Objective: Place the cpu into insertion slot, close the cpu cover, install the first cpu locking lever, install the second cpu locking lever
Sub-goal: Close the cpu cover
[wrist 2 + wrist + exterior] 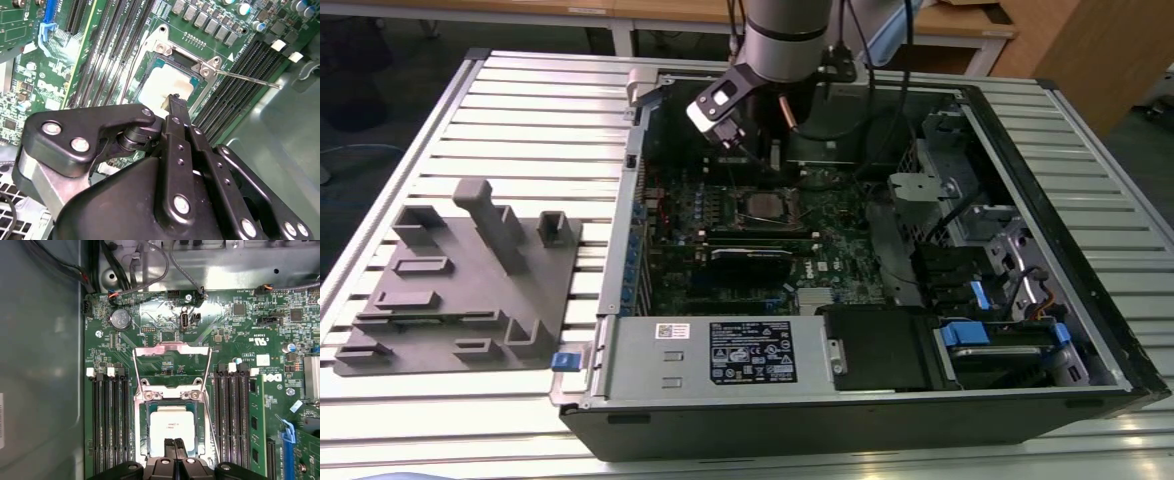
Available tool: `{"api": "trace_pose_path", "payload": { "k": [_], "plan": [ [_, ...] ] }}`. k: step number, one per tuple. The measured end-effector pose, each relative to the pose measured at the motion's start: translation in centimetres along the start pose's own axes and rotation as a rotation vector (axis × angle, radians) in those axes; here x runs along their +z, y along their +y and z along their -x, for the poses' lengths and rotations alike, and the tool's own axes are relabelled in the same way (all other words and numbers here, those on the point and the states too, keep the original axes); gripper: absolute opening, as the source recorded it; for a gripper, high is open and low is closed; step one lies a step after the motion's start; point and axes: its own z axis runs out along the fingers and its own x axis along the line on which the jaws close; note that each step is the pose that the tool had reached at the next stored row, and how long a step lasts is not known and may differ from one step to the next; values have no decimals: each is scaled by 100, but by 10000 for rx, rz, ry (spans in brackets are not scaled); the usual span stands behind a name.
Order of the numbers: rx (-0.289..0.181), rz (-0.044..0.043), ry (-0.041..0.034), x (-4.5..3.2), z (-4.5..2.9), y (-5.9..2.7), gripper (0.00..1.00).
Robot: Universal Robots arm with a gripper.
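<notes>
The cpu [172,426], a pale silvery square, lies flat in the insertion slot [141,440] on the green board; it also shows in the second wrist view as the cpu [162,82]. The cpu cover [172,348] stands open, swung back from the socket. Thin locking lever rods [250,80] stick out unlatched beside it. My gripper [174,444] is shut, fingers pressed together, their tips at the chip's near edge with nothing seen between them. In the exterior view my gripper [754,160] hangs inside the open computer case just above the socket [767,207].
Black memory slots [107,420] flank the socket on both sides. A power supply box [720,350] and drive bays with blue latches [987,335] fill the case's near side. A grey fixture block [460,280] sits on the slatted table at the exterior view's left.
</notes>
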Motion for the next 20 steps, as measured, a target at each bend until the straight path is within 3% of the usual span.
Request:
{"api": "trace_pose_path", "payload": {
  "k": [20],
  "plan": [
    [0, 0, 1, -301, -6, 9, 11]
  ]
}}
